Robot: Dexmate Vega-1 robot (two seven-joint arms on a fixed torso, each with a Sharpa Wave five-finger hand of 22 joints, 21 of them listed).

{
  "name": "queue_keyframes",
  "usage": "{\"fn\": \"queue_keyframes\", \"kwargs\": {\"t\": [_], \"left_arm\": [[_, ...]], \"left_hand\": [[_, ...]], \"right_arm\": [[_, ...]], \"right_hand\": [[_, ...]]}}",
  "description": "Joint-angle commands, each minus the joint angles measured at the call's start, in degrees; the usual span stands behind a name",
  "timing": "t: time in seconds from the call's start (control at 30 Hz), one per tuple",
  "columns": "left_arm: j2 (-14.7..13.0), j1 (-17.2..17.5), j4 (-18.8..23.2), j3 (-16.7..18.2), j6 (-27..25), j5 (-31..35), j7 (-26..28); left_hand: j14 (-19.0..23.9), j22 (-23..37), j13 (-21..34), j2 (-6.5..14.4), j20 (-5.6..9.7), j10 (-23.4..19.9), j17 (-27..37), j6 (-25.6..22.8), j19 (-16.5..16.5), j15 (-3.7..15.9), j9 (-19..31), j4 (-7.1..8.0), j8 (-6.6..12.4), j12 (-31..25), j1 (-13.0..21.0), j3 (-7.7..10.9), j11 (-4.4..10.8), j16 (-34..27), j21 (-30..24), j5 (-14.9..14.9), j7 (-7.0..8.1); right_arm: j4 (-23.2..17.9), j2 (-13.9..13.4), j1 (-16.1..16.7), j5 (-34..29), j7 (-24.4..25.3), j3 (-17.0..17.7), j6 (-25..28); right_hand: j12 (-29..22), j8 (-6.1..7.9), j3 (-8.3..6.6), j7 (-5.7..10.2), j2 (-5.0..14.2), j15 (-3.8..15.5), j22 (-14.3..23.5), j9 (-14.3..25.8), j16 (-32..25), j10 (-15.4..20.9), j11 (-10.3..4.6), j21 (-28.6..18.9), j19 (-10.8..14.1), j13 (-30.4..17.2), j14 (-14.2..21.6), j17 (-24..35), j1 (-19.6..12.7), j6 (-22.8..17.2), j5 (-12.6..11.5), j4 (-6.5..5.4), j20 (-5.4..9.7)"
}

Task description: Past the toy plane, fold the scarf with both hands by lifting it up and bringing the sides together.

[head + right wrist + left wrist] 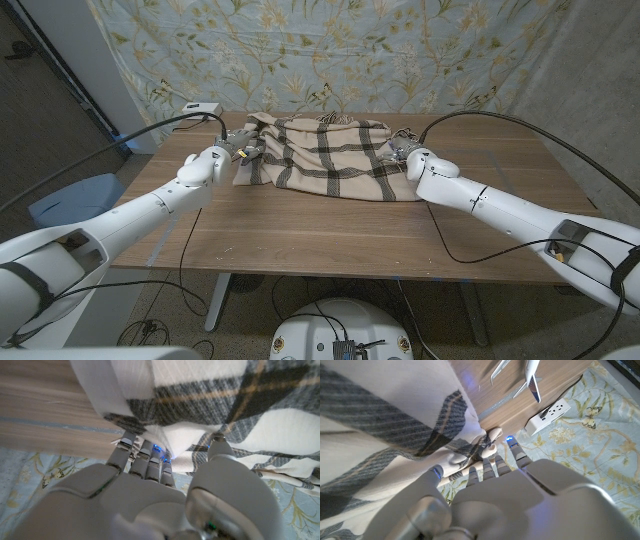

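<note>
Draping in soft folds, the scarf [325, 155] looks light and limp, so it should sag between any two holds; its outer edges are the sensible places to take it. It lies bunched across the far middle of the table [330, 240], with the plane [532, 372] beyond its left end. The left hand [238, 146] is beside the scarf's left edge, fingers [487, 467] open. The right hand [404, 152] is closing on the right edge. Both arms reach forward, nearly straight.
</note>
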State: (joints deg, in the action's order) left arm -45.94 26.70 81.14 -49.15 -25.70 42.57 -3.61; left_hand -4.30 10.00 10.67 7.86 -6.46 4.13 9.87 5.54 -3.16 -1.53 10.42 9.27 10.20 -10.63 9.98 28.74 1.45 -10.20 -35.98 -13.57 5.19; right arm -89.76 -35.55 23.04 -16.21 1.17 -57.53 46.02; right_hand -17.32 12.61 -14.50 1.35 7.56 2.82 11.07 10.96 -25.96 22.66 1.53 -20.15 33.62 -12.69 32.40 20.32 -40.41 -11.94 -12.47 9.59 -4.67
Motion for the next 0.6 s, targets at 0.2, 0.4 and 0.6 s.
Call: {"fn": "queue_keyframes", "kwargs": {"t": [0.2,0.4,0.6], "left_arm": [[-0.6,-0.22,-0.49,-0.8,2.7,0.62,-0.66],[-0.07,-0.44,-3.32,-0.05,7.4,-2.96,-0.41],[0.29,-1.33,-5.12,-1.36,10.23,-3.16,-2.03]], "left_hand": [[-0.34,0.28,0.01,3.69,-0.6,0.74,0.2,0.71,0.27,0.45,0.16,0.25,0.38,-0.58,0.74,1.33,0.36,-0.34,0.31,-0.41,0.1],[-2.1,0.55,0.03,4.2,-0.95,3.47,0.51,3.36,-0.83,0.69,0.2,1.72,-0.2,0.06,0.14,3.82,1.11,-0.11,0.93,-0.85,0.87],[-2.49,0.65,0.02,3.92,-0.87,3.88,0.64,3.66,-1.13,0.94,0.22,2.02,-0.01,-0.07,-0.63,4.15,1.45,-0.24,1.1,-0.86,0.94]], "right_arm": [[1.3,4.18,4.67,-6.22,13.08,3.11,-0.08],[0.7,4.25,5.01,-5.51,13.04,4.45,-1.26],[-0.7,4.97,7.19,0.42,13.67,10.11,-4.42]], "right_hand": [[-16.72,6.66,-7.29,-0.27,3.97,9.12,2.55,1.48,-22.91,28.13,-3.07,-10.42,13.63,-6.6,24.32,19.1,-16.52,-31.17,1.22,-1.32,6.21],[-22.4,8.05,-9.48,-0.64,3.85,9.59,3.57,1.97,-25.09,34.51,-4.6,-13.42,13.08,-10.51,28.28,22.18,-20.98,-37.78,1.71,-1.94,6.87],[-23.65,8.24,-9.97,-1.38,3.79,9.69,3.74,2.07,-24.96,35.11,-5.41,-13.95,12.12,-11.69,29.03,22.5,-22.12,-39.04,1.67,-1.96,6.21]]}}
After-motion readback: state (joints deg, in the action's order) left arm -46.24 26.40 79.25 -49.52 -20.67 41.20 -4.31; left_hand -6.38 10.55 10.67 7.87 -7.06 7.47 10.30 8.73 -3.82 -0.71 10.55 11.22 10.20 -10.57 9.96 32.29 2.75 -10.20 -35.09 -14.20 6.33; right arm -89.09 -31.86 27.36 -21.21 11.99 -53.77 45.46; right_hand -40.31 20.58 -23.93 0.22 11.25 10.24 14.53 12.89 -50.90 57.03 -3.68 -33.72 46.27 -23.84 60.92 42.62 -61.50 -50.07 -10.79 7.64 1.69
